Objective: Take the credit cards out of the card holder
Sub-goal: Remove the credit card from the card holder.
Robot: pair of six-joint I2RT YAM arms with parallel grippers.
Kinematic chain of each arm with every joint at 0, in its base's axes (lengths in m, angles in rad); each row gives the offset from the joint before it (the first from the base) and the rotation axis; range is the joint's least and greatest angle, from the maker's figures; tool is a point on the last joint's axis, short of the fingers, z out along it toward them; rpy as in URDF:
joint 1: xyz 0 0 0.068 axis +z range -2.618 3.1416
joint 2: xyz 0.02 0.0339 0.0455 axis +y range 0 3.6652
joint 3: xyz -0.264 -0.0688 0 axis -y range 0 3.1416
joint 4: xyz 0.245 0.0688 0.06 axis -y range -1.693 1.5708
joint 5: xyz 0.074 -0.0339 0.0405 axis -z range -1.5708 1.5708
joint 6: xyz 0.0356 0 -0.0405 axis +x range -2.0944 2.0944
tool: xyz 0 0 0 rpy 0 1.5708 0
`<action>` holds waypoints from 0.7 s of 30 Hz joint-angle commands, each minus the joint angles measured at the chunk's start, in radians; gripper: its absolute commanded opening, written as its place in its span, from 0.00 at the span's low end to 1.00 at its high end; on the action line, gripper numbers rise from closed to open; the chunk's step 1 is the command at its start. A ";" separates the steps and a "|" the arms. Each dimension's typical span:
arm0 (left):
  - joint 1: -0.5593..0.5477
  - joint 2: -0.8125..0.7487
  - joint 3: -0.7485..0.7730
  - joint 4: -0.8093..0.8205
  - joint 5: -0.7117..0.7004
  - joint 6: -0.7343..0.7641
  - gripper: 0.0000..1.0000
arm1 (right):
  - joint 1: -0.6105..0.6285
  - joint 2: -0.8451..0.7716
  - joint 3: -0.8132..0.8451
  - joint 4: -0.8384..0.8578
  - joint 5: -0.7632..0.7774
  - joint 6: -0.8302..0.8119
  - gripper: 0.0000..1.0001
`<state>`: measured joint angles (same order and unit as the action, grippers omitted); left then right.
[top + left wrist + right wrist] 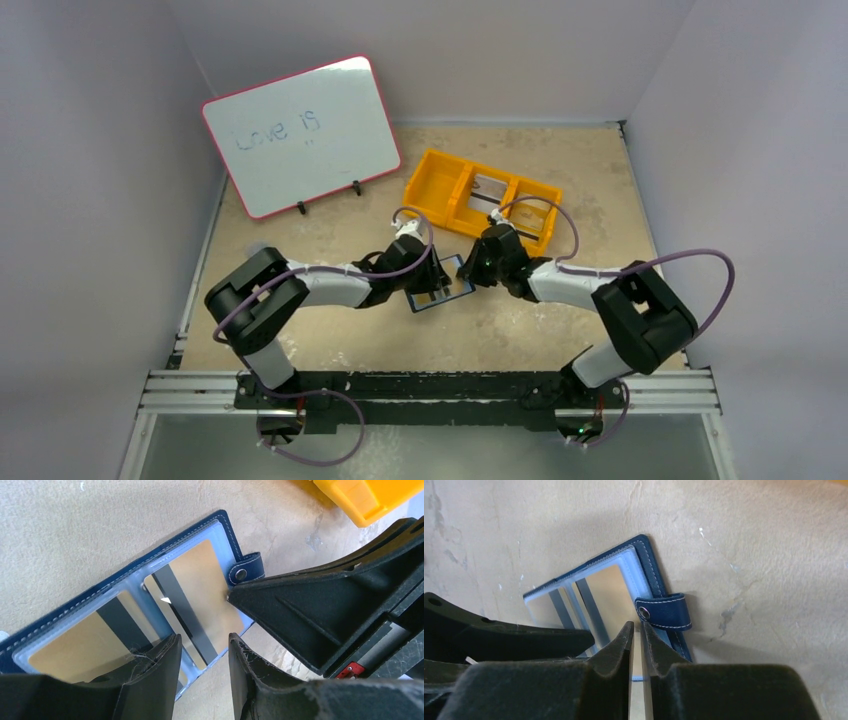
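Observation:
The navy card holder [440, 285] lies open on the table between both grippers, its snap tab [247, 567] off to the right. Its clear pockets show two pale credit cards with dark stripes, the left one [75, 647] and the right one [205, 580]. My left gripper [204, 642] is open at the holder's near edge, its left finger over the centre fold. My right gripper [636, 626] has closed to a slim slit on the right card's [609, 595] outer edge, just beside the snap tab [664, 612].
An orange three-compartment tray [415, 190] sits behind the holder, with pale flat pieces in its middle and right compartments. A pink-framed whiteboard [305, 135] stands at the back left. The tray's corner [365, 500] is close behind the right gripper.

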<state>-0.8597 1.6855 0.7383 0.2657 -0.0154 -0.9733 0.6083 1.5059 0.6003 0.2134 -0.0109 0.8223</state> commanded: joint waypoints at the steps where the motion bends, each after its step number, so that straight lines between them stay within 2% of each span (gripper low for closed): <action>1: -0.003 0.019 0.017 -0.036 -0.072 -0.007 0.40 | 0.003 0.090 -0.053 -0.089 0.028 -0.006 0.13; 10: -0.010 0.012 0.010 -0.144 -0.212 -0.046 0.41 | 0.003 0.090 -0.051 -0.095 0.014 -0.032 0.07; 18: -0.020 -0.022 0.046 -0.221 -0.203 -0.061 0.41 | 0.004 0.082 -0.041 -0.084 0.021 -0.082 0.03; 21: -0.022 -0.020 0.017 -0.179 -0.183 -0.097 0.42 | 0.004 0.068 -0.046 -0.078 0.009 -0.087 0.03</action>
<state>-0.8787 1.6802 0.7753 0.1631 -0.1680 -1.0389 0.6079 1.5436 0.5999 0.2977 -0.0193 0.7956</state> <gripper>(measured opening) 0.408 0.035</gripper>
